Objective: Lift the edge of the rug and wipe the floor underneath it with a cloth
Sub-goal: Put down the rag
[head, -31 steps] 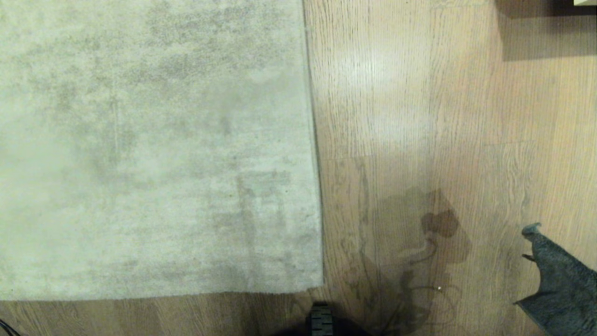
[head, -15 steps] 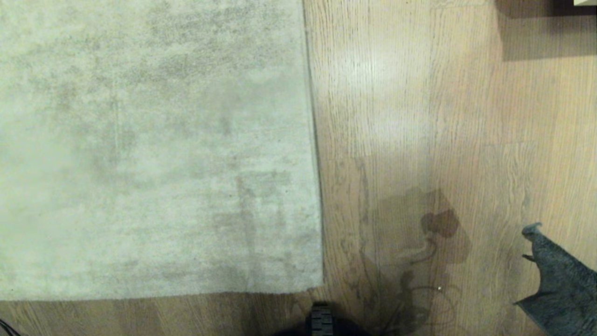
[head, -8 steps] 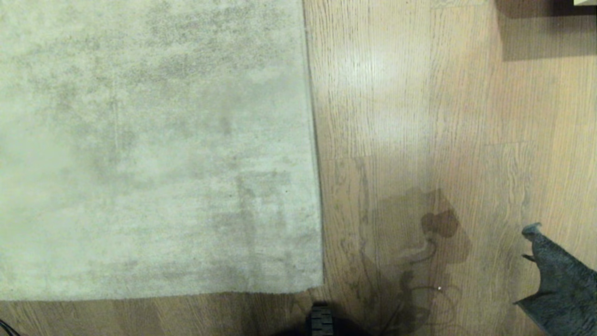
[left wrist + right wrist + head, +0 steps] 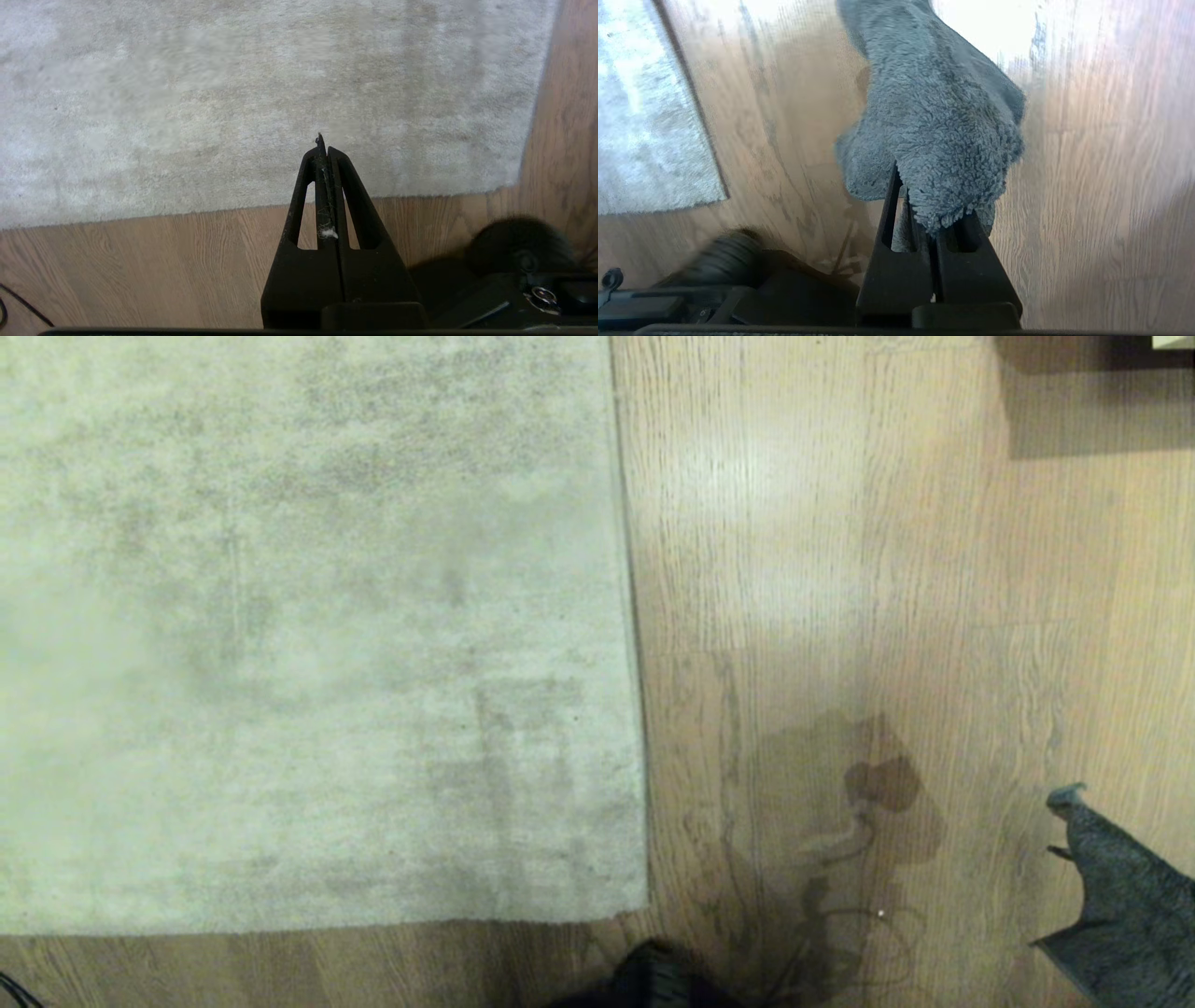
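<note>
The rug (image 4: 308, 625) lies flat on the floor (image 4: 840, 569), filling the left part of the head view, its near right corner square on the boards and its dark edge trim running straight away from the robot. No edge is raised.

Over on the right, the cloth (image 4: 934, 135) is pinched in the right gripper (image 4: 931, 224), whose fingers are pressed together on a fold of the fuzzy grey fabric; the rest of the cloth drapes forward past the fingertips, above bare floor. In the head view only a grey flap of the cloth shows at the lower right edge, well apart from the rug's side.

The left gripper (image 4: 323, 142) has its fingers pressed together on nothing, a few wisps of lint caught between them. It hangs above the rug's near edge, tips over the pile, with floor below and the rug's corner off to one side. A shadow falls on the boards between rug and cloth.
</note>
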`<state>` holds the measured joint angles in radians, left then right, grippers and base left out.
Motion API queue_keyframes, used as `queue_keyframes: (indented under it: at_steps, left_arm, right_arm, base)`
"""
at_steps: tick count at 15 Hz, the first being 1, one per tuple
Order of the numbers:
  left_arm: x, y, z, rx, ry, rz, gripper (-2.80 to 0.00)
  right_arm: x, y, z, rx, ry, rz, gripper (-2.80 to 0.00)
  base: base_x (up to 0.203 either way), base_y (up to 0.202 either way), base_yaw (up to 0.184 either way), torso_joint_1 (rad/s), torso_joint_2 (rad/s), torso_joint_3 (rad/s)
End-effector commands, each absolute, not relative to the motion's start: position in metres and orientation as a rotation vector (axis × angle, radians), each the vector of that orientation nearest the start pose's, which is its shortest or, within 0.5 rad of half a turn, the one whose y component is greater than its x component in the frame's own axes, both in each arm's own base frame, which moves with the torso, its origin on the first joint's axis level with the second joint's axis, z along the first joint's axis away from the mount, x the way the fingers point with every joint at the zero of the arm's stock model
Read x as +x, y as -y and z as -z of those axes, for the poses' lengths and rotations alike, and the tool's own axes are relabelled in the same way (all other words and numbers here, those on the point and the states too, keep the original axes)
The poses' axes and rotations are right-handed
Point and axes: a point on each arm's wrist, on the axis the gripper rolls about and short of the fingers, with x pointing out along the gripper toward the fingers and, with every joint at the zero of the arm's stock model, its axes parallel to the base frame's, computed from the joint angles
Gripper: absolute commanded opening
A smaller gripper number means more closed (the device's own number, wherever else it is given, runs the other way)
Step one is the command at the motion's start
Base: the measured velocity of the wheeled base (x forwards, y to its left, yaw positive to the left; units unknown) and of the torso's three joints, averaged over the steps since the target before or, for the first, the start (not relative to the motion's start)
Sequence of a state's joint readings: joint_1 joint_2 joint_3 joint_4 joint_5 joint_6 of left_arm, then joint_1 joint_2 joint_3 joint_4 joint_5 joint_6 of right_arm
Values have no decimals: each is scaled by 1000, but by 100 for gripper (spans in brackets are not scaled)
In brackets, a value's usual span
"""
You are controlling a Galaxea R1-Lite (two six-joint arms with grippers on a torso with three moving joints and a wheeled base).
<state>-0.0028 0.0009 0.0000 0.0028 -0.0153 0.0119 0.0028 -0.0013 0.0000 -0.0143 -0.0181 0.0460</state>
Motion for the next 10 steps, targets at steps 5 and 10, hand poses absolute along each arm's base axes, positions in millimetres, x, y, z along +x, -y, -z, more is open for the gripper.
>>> queue_keyframes:
  at_steps: [5, 10]
  left_arm:
    - [-23, 0, -75, 14, -4, 18, -280]
    - [-23, 0, -75, 12, -4, 18, -280]
  right_arm:
    - [-23, 0, -77, 46, 16, 15, -280]
    - [-23, 0, -77, 45, 17, 15, -280]
  base:
    - [4, -91, 5, 2, 2, 2]
    - [0, -194, 3, 2, 6, 1]
